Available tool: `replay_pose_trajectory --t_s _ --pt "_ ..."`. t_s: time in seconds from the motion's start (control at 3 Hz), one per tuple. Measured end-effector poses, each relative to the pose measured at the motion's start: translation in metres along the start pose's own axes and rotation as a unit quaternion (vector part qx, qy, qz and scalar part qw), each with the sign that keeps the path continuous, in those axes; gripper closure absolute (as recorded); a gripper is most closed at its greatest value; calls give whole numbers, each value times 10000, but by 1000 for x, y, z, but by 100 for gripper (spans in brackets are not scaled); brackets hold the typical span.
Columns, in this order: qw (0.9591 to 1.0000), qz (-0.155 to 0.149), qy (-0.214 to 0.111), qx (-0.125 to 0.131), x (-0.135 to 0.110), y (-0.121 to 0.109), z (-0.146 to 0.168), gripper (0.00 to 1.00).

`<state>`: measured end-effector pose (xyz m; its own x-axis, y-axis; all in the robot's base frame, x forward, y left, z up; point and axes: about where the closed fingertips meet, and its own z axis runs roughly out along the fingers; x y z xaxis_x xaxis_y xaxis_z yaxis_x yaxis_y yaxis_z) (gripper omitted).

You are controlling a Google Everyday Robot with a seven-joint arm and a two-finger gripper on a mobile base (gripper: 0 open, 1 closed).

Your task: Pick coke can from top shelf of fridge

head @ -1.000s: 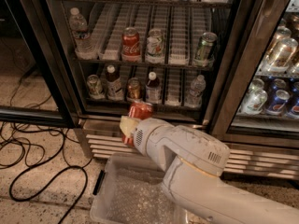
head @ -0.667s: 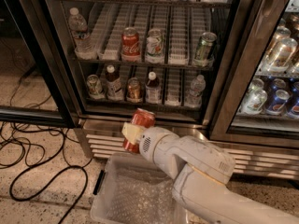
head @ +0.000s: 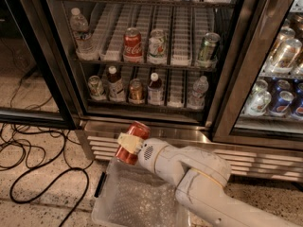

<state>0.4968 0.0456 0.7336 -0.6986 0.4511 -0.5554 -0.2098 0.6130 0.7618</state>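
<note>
My gripper (head: 129, 142) is shut on the coke can (head: 133, 141), a small red can with a silver rim. It holds the can tilted, outside the fridge (head: 70, 86), in front of the slatted steel base (head: 265, 157) and above a clear plastic bin (head: 137, 200). The top shelf (head: 142, 0) runs along the upper edge of the view with several drinks on it, well above the gripper. The white arm (head: 189, 169) reaches in from the lower right.
A red Coca-Cola can (head: 132, 45), a pale can (head: 156, 46) and a green can (head: 208, 46) stand on the middle rack. Bottles and a brown-gold can (head: 136, 91) stand on the lower rack. Black cables (head: 42, 174) lie on the floor at left. The right-hand compartment (head: 279, 79) holds more cans.
My gripper has moved down and slightly left with the coke can, away from the fridge opening and over the bin. The can has tilted more.
</note>
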Motion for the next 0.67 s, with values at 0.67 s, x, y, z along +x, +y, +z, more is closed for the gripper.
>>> replay_pose_trajectory --t_s 0.67 --pt "9989 186 237 -361 13 11 16 100"
